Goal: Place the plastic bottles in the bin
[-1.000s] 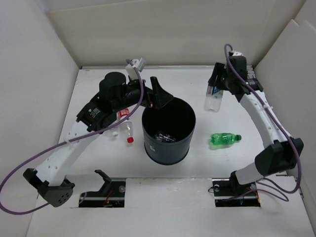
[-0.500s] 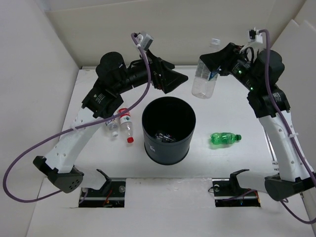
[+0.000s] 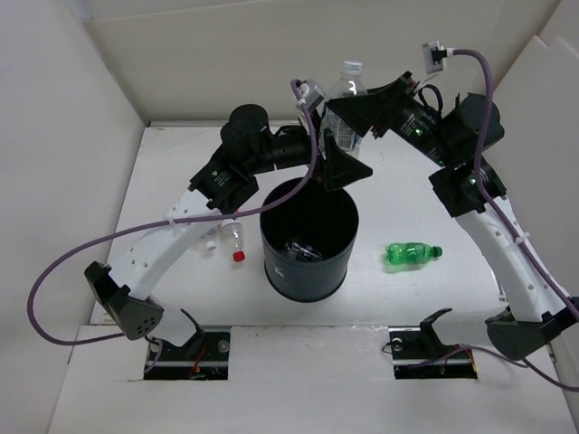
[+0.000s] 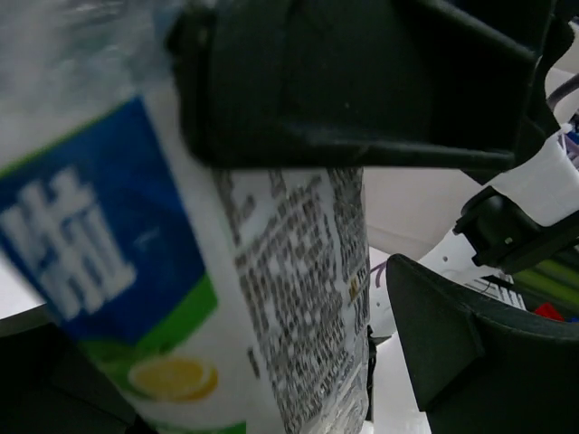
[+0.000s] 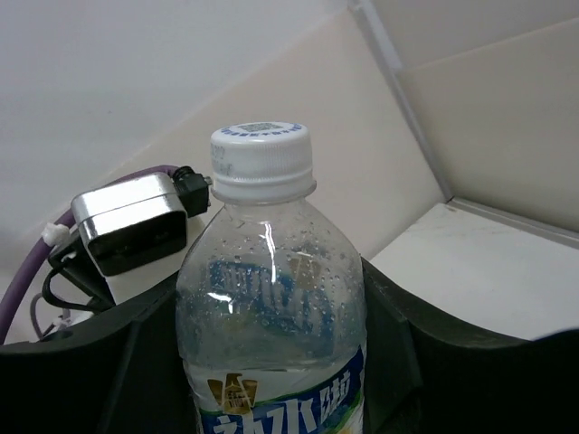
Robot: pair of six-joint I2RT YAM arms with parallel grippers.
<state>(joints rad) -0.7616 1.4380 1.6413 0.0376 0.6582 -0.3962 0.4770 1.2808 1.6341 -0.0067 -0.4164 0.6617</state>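
White table: bin w/ bottles inside; R tool grips clear bottle, L tool spread.

bin: 1 | green bottle: 1 | red-capped bottle: 1 | clear blue-label bottle: 1 | small half-hidden bottle: 1 | inside bin: count unclear

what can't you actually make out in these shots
Inside the bin: top view, too dark to count what lies there.
Clear bottle: base cut off by the right wrist view's bottom edge; blurred in the left wrist view.
Red-capped bottle: left arm covers its far end in the top view.
Left claw: whether it touches the clear bottle; too small in the top view.
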